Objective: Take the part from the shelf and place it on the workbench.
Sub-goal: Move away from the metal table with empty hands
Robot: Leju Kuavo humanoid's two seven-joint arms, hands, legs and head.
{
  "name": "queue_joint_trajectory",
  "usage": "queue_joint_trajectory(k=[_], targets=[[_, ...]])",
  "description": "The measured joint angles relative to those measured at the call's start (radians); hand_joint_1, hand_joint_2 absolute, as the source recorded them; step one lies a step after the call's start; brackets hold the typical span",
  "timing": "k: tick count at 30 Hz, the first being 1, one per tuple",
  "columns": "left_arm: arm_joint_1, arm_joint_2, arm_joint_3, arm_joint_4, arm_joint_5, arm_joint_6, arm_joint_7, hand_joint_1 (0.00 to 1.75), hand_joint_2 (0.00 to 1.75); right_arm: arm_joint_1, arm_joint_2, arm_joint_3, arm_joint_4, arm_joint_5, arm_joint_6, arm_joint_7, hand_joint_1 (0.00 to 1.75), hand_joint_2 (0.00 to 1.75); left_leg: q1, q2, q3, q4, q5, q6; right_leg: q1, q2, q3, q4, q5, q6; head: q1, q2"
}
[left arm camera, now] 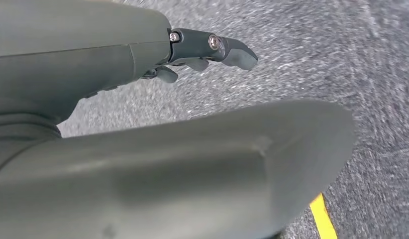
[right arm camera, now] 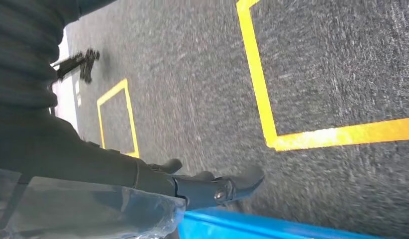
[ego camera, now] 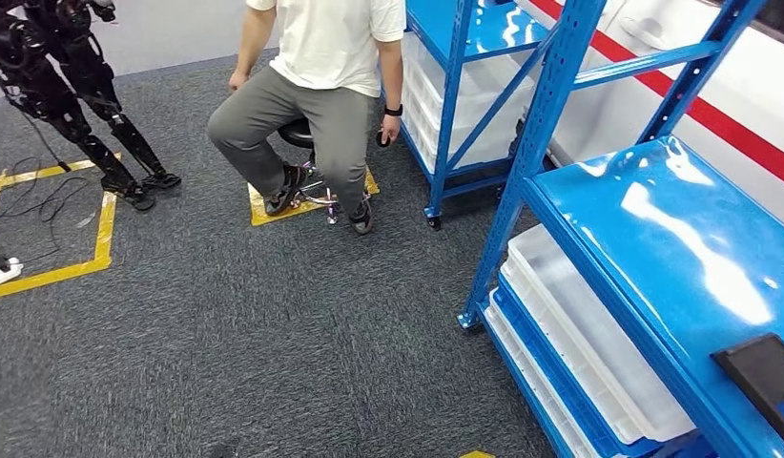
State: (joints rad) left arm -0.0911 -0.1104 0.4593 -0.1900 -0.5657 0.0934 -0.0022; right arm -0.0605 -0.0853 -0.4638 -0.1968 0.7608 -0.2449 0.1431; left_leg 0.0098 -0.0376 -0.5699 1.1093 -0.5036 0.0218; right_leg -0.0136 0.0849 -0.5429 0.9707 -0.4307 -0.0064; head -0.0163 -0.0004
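A flat black part lies on the glossy blue top of the near shelf, at the lower right of the head view. My left hand hangs over grey carpet with its fingers stretched out and nothing in it. My right hand also hangs over the carpet, its fingers extended and empty, just beside a blue shelf edge. Clear plastic wrap covers part of the right wrist.
White trays fill the near shelf's lower level. A second blue shelf stands behind it. A person sits on a stool to its left. A black robot and cables stand by yellow floor tape.
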Motion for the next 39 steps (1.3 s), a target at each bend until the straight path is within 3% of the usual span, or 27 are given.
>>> queue_joint_trajectory(k=[2, 3, 5, 7, 9, 11, 12, 13, 14, 16, 18, 20, 21, 22, 24, 25, 26, 27, 28, 29, 31, 32, 33, 35, 37, 39], targets=[[-0.001, 0.001, 0.0, 0.0, 0.0, 0.0, 0.0, 0.0, 0.0, -0.002, 0.003, -0.001, 0.0, 0.0, 0.0, 0.0, 0.0, 1.75, -0.002, -0.028, 0.038, -0.085, 0.029, 0.008, 0.002, 0.022, -0.007, 0.003, 0.004, 0.007, 0.0, 0.0], [-0.002, 0.001, 0.0, 0.0, 0.0, 0.0, 0.0, 0.0, 0.0, -0.001, 0.004, -0.002, 0.0, 0.0, 0.0, 0.0, 0.0, 1.75, -0.005, -0.028, 0.04, -0.094, 0.028, 0.011, 0.002, 0.031, -0.012, 0.002, 0.008, 0.013, 0.0, 0.0], [-0.003, 0.001, -0.001, 0.0, 0.0, 0.0, 0.001, 0.0, 0.0, 0.003, 0.005, -0.004, 0.0, 0.0, 0.0, 0.0, 0.0, 1.75, -0.006, -0.007, 0.04, -0.105, 0.038, 0.02, 0.003, 0.038, -0.024, 0.002, 0.013, 0.025, 0.0, 0.0], [-0.003, 0.0, -0.001, 0.0, 0.0, 0.001, 0.002, 0.0, 0.0, 0.004, 0.005, -0.005, 0.0, 0.001, 0.0, 0.0, 0.0, 1.75, -0.004, 0.016, 0.041, -0.123, 0.052, 0.033, 0.006, -0.007, -0.053, 0.047, -0.012, 0.026, 0.003, 0.0], [-0.001, -0.001, -0.001, 0.0, 0.0, 0.002, 0.004, 0.0, 0.0, 0.0, 0.004, -0.005, 0.0, 0.003, 0.001, 0.0, 0.0, 1.75, -0.005, 0.044, 0.037, -0.131, 0.059, 0.04, 0.004, -0.06, -0.116, 0.169, -0.072, 0.021, 0.007, 0.0], [0.002, -0.001, -0.001, 0.0, 0.0, 0.002, 0.005, 0.0, 0.0, -0.001, 0.004, -0.005, 0.0, 0.005, 0.003, 0.0, 0.0, 1.75, -0.008, 0.072, 0.03, -0.131, 0.061, 0.04, -0.001, -0.072, -0.169, 0.284, -0.115, 0.027, 0.008, 0.0], [0.002, -0.001, -0.001, 0.0, 0.0, 0.002, 0.006, 0.0, 0.0, 0.0, 0.005, -0.005, 0.0, 0.006, 0.004, 0.0, 0.0, 1.75, -0.008, 0.086, 0.028, -0.13, 0.062, 0.039, -0.005, -0.075, -0.169, 0.295, -0.115, 0.036, 0.008, 0.0], [0.003, -0.002, -0.001, 0.0, 0.0, 0.002, 0.006, 0.0, 0.0, 0.002, 0.004, -0.005, 0.0, 0.007, 0.006, 0.0, 0.0, 1.75, -0.008, 0.098, 0.027, -0.13, 0.063, 0.037, -0.008, -0.08, -0.149, 0.266, -0.102, 0.046, 0.008, 0.0], [0.003, -0.003, -0.001, 0.0, 0.0, 0.002, 0.006, 0.0, 0.0, 0.003, 0.004, -0.005, 0.0, 0.007, 0.006, 0.0, 0.0, 1.75, -0.007, 0.111, 0.027, -0.13, 0.063, 0.034, -0.011, -0.094, -0.107, 0.197, -0.079, 0.057, 0.008, 0.0], [0.003, -0.003, -0.001, 0.0, 0.0, 0.003, 0.005, 0.0, 0.0, 0.0, 0.003, -0.005, 0.0, 0.008, 0.007, 0.0, 0.0, 1.75, -0.012, 0.134, 0.029, -0.127, 0.06, 0.023, -0.012, -0.15, -0.023, 0.052, -0.039, 0.064, 0.009, 0.0], [0.002, -0.004, -0.001, 0.0, 0.0, 0.005, 0.005, 0.0, 0.0, -0.005, 0.004, -0.005, 0.0, 0.009, 0.007, -0.001, 0.0, 1.75, -0.018, 0.157, 0.035, -0.124, 0.051, 0.007, -0.007, -0.176, 0.005, -0.006, -0.024, 0.052, 0.007, 0.0], [0.002, -0.004, -0.001, 0.0, 0.001, 0.008, 0.004, 0.0, 0.0, -0.004, 0.005, -0.005, 0.0, 0.009, 0.008, -0.001, 0.0, 1.75, -0.014, 0.175, 0.042, -0.123, 0.043, -0.006, -0.009, -0.149, 0.002, -0.007, -0.019, 0.035, 0.004, 0.0], [0.001, -0.004, -0.001, 0.0, 0.001, 0.009, 0.004, 0.0, 0.0, -0.002, 0.005, -0.005, 0.0, 0.009, 0.008, -0.001, 0.0, 1.75, -0.01, 0.165, 0.041, -0.112, 0.031, -0.013, -0.013, -0.136, 0.003, -0.007, -0.016, 0.028, 0.003, 0.0], [0.002, -0.004, -0.001, 0.0, 0.001, 0.01, 0.004, 0.0, 0.0, -0.002, 0.005, -0.005, 0.0, 0.009, 0.008, -0.001, 0.0, 1.75, -0.006, 0.139, 0.03, -0.081, 0.007, -0.019, -0.017, -0.123, 0.005, -0.008, -0.012, 0.018, 0.002, 0.0], [0.005, -0.004, -0.001, 0.0, 0.001, 0.011, 0.004, 0.0, 0.0, -0.003, 0.005, -0.005, -0.001, 0.009, 0.009, -0.001, 0.0, 1.75, 0.0, 0.071, -0.018, 0.038, -0.069, -0.029, -0.019, -0.097, 0.003, -0.008, -0.005, 0.005, 0.0, 0.0], [0.007, -0.004, -0.001, 0.0, 0.001, 0.011, 0.004, 0.0, 0.0, -0.004, 0.005, -0.005, -0.001, 0.009, 0.009, -0.001, 0.0, 1.75, 0.001, 0.051, -0.05, 0.112, -0.107, -0.03, -0.017, -0.083, 0.002, -0.007, -0.003, 0.002, 0.0, 0.0], [0.009, -0.005, -0.001, 0.0, 0.001, 0.011, 0.004, 0.0, 0.0, -0.004, 0.005, -0.005, -0.001, 0.009, 0.009, -0.001, 0.0, 1.75, 0.001, 0.043, -0.075, 0.169, -0.128, -0.03, -0.014, -0.068, 0.001, -0.007, -0.003, 0.0, 0.0, 0.0], [0.01, -0.005, -0.001, 0.0, 0.001, 0.011, 0.004, 0.0, 0.0, -0.003, 0.005, -0.005, -0.001, 0.009, 0.01, -0.001, 0.0, 1.75, 0.002, 0.04, -0.088, 0.195, -0.129, -0.029, -0.012, -0.053, 0.002, -0.007, -0.002, 0.0, 0.0, 0.0], [0.011, -0.005, -0.001, 0.0, 0.001, 0.011, 0.004, 0.0, 0.0, -0.002, 0.005, -0.005, 0.0, 0.009, 0.01, -0.001, 0.0, 1.75, 0.002, 0.037, -0.083, 0.181, -0.108, -0.027, -0.01, -0.037, 0.003, -0.006, -0.002, -0.001, 0.0, 0.0], [0.011, -0.005, -0.001, 0.0, 0.001, 0.011, 0.004, 0.0, 0.0, -0.001, 0.005, -0.005, 0.0, 0.009, 0.011, -0.001, 0.0, 1.75, 0.002, 0.03, -0.061, 0.128, -0.071, -0.022, -0.009, -0.022, 0.005, -0.006, -0.001, -0.001, 0.0, 0.0], [0.012, -0.004, -0.001, 0.0, 0.0, 0.011, 0.004, 0.0, 0.0, -0.002, 0.007, -0.005, -0.001, 0.01, 0.013, -0.002, 0.0, 1.75, 0.002, -0.014, 0.001, -0.016, 0.008, -0.01, -0.005, 0.007, 0.005, -0.003, -0.001, 0.0, 0.0, 0.0], [0.012, -0.004, -0.001, 0.0, 0.0, 0.011, 0.004, 0.0, 0.0, -0.003, 0.009, -0.005, -0.001, 0.01, 0.014, -0.003, 0.0, 1.75, 0.001, -0.033, 0.021, -0.066, 0.031, -0.004, -0.003, 0.02, 0.003, -0.001, -0.001, 0.003, 0.0, 0.0], [0.012, -0.003, -0.001, 0.0, 0.0, 0.011, 0.004, 0.0, 0.0, -0.002, 0.011, -0.005, -0.001, 0.011, 0.015, -0.004, 0.0, 1.75, -0.001, -0.045, 0.03, -0.093, 0.04, 0.0, -0.001, 0.031, -0.002, 0.001, 0.0, 0.007, 0.0, 0.0], [0.011, -0.003, -0.001, 0.0, 0.0, 0.011, 0.004, 0.0, 0.0, 0.001, 0.012, -0.005, 0.0, 0.013, 0.015, -0.005, 0.0, 1.75, -0.005, -0.028, 0.031, -0.103, 0.044, 0.008, 0.0, 0.051, -0.013, -0.001, 0.006, 0.018, 0.001, 0.0], [0.008, -0.004, -0.001, 0.0, -0.001, 0.012, 0.003, 0.0, 0.0, 0.005, 0.012, -0.005, 0.0, 0.016, 0.015, -0.007, 0.0, 1.75, -0.004, -0.005, 0.034, -0.12, 0.056, 0.021, 0.002, 0.024, -0.029, 0.013, 0.0, 0.026, 0.001, 0.0], [0.008, -0.005, -0.001, 0.0, -0.002, 0.014, 0.002, 0.0, 0.0, 0.002, 0.011, -0.005, 0.0, 0.019, 0.015, -0.01, 0.0, 1.75, -0.002, 0.024, 0.034, -0.134, 0.066, 0.032, 0.003, -0.04, -0.08, 0.113, -0.051, 0.022, 0.006, 0.0]])
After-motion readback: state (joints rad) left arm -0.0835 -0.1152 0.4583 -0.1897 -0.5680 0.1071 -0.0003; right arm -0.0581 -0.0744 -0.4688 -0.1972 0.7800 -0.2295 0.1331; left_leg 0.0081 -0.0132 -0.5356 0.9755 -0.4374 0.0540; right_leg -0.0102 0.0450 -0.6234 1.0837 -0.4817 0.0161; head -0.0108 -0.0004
